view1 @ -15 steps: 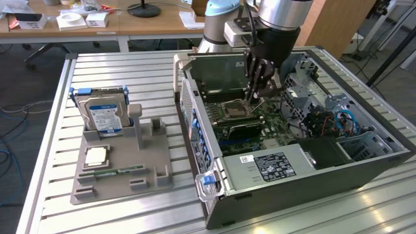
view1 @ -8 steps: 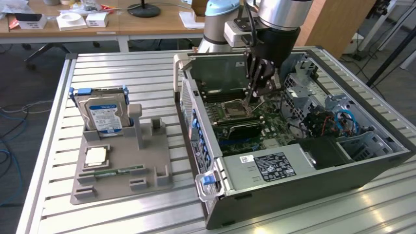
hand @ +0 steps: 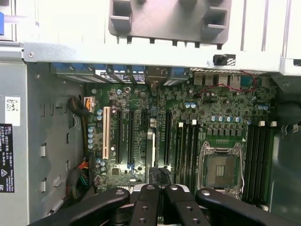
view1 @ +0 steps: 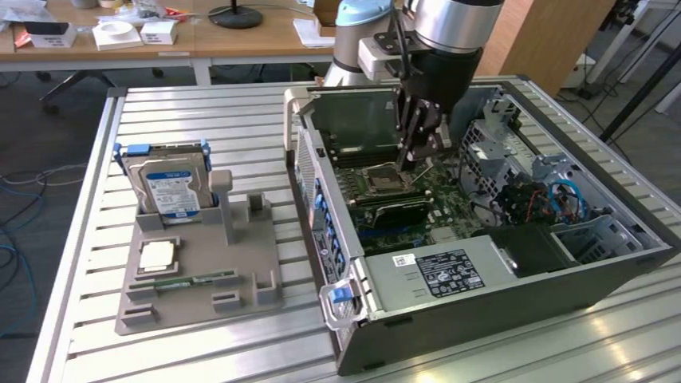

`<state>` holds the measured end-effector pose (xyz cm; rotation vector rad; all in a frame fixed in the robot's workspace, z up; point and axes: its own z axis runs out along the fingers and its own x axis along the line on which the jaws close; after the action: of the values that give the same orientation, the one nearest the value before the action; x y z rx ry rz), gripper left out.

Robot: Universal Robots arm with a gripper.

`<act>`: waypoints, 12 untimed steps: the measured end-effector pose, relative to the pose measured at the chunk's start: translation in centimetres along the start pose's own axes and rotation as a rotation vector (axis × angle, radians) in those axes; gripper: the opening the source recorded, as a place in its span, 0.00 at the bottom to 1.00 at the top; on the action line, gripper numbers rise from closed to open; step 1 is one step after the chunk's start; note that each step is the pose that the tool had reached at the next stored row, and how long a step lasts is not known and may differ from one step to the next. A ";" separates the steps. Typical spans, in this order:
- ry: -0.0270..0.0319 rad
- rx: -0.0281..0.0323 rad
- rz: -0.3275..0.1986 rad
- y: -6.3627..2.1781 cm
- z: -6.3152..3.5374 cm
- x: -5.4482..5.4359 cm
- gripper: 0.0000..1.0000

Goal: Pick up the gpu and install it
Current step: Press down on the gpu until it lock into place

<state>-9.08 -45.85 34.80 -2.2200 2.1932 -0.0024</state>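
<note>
Inventory as I see it from my station, taken across the exterior view from its left.

1. Grey holder tray (view1: 255, 289), at nine o'clock from the case. It carries the hard drive (view1: 165, 187) standing upright at its twelve o'clock, a processor chip (view1: 158, 255) lying flat, and a green memory stick (view1: 191, 281) at six o'clock.
2. Computer case (view1: 319, 199), open on its side with the motherboard (view1: 452, 209) facing up.
3. The gpu (view1: 399, 214) (hand: 150, 150), standing on edge in a motherboard slot, at six o'clock from the CPU socket (view1: 383, 179) (hand: 221, 169).
4. Gripper (view1: 407, 166) (hand: 157, 188), inside the case above the board, fingers clenched together. I cannot tell whether it touches the card.
5. Power supply (view1: 452, 271), at seven o'clock in the case.
</note>
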 end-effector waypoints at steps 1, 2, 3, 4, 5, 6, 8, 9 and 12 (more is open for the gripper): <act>0.0000 0.0000 0.000 0.00 0.16 0.0 0.10; 0.0002 -0.0001 0.000 0.01 0.32 0.0 0.10; 0.0002 -0.0001 0.000 0.01 0.51 0.0 0.10; 0.0002 -0.0001 0.000 0.01 0.69 0.0 0.10; 0.0002 -0.0002 0.000 0.02 0.86 0.0 0.10; 0.0004 -0.0002 0.000 0.02 1.04 0.0 0.10; 0.0001 -0.0001 0.000 0.02 1.43 0.0 0.10; 0.0001 -0.0001 0.000 0.03 1.61 0.0 0.10; 0.0002 -0.0001 0.000 0.03 2.14 0.0 0.10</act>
<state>-9.08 -45.85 32.66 -2.2202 2.1933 -0.0025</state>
